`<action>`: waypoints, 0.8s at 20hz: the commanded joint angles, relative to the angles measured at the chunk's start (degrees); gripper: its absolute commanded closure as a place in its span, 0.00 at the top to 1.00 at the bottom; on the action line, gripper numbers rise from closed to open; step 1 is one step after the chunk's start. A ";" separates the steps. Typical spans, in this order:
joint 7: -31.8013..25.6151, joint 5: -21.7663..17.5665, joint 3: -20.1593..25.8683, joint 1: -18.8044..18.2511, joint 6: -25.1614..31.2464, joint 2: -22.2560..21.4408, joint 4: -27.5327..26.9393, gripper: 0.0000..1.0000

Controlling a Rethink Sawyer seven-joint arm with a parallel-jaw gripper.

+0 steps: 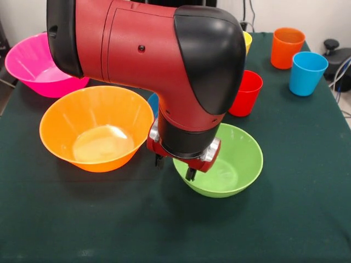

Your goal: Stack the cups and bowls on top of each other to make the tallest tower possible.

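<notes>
Bowls sit separate on the bench: green bowl (230,164) at five o'clock, orange bowl (96,129) at nine. Jaws (175,167) apart, straddling green's near rim; a glancing grip could tip it.

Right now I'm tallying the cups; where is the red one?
In the front view the red cup stands upright right of centre, just behind the green bowl and partly hidden by the arm, with the light blue cup further right.

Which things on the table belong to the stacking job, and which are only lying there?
For the job: pink bowl, orange bowl, green bowl, red cup, orange cup, light blue cup, yellow cup, partly hidden.

Not for the job: black object at the right edge.
</notes>
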 commanded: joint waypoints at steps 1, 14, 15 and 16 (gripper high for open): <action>-21.16 -2.67 4.83 -2.24 -10.21 -1.68 10.51 0.00; -20.85 -2.73 5.21 -2.11 -9.64 -0.75 8.55 0.00; -20.84 -2.66 5.19 -2.08 -9.58 -0.75 8.57 0.00; -20.83 -2.59 5.17 -2.04 -9.53 -0.75 8.60 0.00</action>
